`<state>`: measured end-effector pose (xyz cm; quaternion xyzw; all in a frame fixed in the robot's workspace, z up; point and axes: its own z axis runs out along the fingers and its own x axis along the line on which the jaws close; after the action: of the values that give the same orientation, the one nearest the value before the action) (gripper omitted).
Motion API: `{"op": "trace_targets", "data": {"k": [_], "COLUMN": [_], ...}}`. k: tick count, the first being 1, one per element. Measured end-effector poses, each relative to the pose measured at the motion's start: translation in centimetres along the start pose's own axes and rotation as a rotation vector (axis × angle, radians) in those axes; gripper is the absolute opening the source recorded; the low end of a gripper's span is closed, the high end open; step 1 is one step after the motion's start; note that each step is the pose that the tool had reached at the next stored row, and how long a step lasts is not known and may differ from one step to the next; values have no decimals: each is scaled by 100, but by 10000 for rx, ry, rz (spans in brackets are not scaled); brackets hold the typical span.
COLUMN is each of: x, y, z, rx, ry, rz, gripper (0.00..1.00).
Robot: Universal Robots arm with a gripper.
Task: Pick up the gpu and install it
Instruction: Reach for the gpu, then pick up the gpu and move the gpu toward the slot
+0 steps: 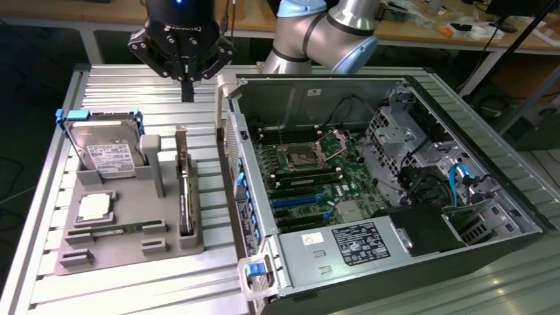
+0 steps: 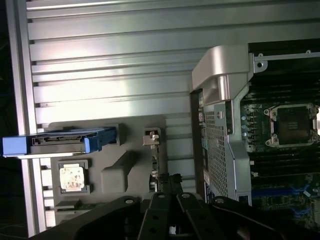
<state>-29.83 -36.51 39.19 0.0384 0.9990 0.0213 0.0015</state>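
With the claw (image 1: 186, 92) shut on nothing and poised above the worktop (image 1: 114, 88), the gpu (image 1: 183, 187) stands on edge in the grey holder tray (image 1: 131, 252) beside the open computer case (image 1: 315, 88), so both pick-up and installation remain outstanding.

1. Your bench (image 1: 122, 88) has a top of long, ribbed, silver metal slats that runs out toward both the exterior view's left and right.
2. Behind it you see a wooden-topped table (image 1: 411, 33) on pale metal legs (image 1: 90, 44), with loose clutter (image 1: 463, 27) toward the exterior view's right.
3. The floor (image 1: 22, 151) at the exterior view's left lies dark.
4. In the wrist view, light glares off the bench in a bright band.
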Motion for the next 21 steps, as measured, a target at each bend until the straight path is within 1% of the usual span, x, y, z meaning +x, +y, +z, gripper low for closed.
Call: {"op": "trace_targets", "data": {"k": [13,17,21], "x": [77,129,136], "y": [-6,-10,-10], "z": [0,0,0], "rx": [0,0,0], "ry": [0,0,0], "rz": [-1,-1,0], "gripper": [11,11,11]}}
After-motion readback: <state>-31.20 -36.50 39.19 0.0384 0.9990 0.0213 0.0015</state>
